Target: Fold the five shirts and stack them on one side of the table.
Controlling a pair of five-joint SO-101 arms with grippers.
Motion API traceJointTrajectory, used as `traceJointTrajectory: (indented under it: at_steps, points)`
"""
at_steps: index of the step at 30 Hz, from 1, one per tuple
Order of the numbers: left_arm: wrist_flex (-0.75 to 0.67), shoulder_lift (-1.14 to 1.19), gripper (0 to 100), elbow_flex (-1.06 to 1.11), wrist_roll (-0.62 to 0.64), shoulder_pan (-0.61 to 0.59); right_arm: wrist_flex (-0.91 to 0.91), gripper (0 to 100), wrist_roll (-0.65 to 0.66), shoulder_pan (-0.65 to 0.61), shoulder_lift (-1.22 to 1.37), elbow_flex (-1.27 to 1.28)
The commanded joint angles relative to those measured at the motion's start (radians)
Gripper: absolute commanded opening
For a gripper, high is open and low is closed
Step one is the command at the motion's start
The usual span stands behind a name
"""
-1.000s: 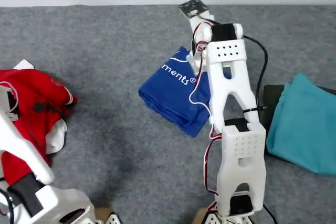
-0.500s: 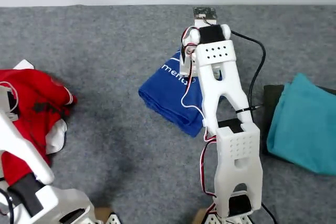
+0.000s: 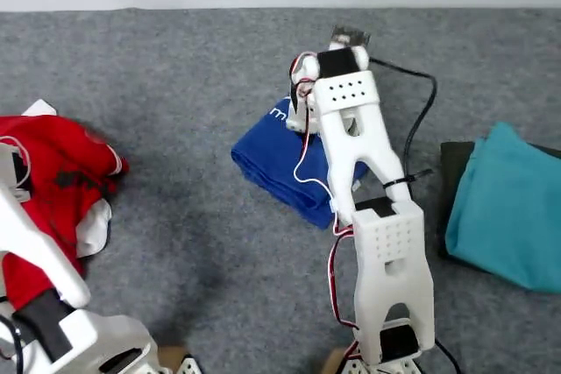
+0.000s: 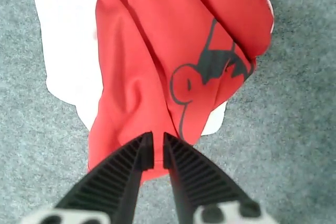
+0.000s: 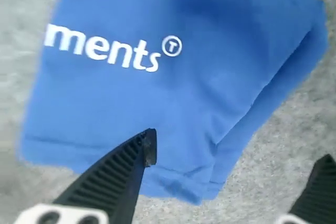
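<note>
On the grey table (image 3: 175, 67), a crumpled red shirt (image 3: 53, 164) is seen at the left edge over a white shirt (image 3: 92, 234). A teal shirt (image 3: 508, 216) is laid on a dark shirt (image 3: 451, 164) at the right edge, and a folded blue shirt (image 3: 272, 159) is placed near the middle. The right tool (image 5: 236, 156) is held above the blue shirt with its jaws spread wide apart, while the left tool (image 4: 157, 142) is poised over the red shirt with its jaws drawn almost together.
</note>
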Motion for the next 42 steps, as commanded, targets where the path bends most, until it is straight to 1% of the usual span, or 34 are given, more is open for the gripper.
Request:
traceJointTrajectory:
  at_steps: [1,7,14,15,17,21,24,29,33,39,42]
  points:
    - [0.003,-0.041,4,-0.005,-0.002,0.006,-0.044,43.8,-0.014,-0.005,0.030,-0.028]
    - [-0.026,-0.040,4,-0.005,-0.002,0.006,-0.171,43.8,-0.040,-0.013,0.131,-0.028]
    - [-0.037,-0.040,4,-0.005,-0.002,0.006,-0.249,43.5,-0.057,-0.045,0.231,-0.029]
    - [-0.037,-0.040,4,-0.005,-0.002,0.006,-0.252,42.0,-0.057,-0.047,0.242,-0.029]
    - [-0.037,-0.040,4,-0.005,-0.009,0.006,-0.255,34.8,-0.058,-0.047,0.260,-0.029]
    - [-0.037,-0.040,4,-0.005,-0.041,0.003,-0.252,13.6,-0.052,-0.039,0.263,-0.029]
    - [-0.037,-0.040,4,-0.005,-0.041,0.002,-0.246,1.3,-0.038,-0.025,0.260,-0.029]
    - [-0.037,-0.040,4,-0.005,-0.041,0.002,-0.194,0.9,0.005,0.012,0.205,-0.029]
    - [-0.035,-0.041,4,-0.005,-0.041,0.003,-0.140,1.0,0.064,0.035,0.104,-0.029]
    - [-0.037,-0.043,4,-0.005,-0.038,0.008,0.027,1.0,0.186,0.059,-0.031,-0.029]
    - [-0.037,-0.043,4,-0.005,-0.037,0.008,0.047,1.0,0.252,0.085,-0.099,-0.025]
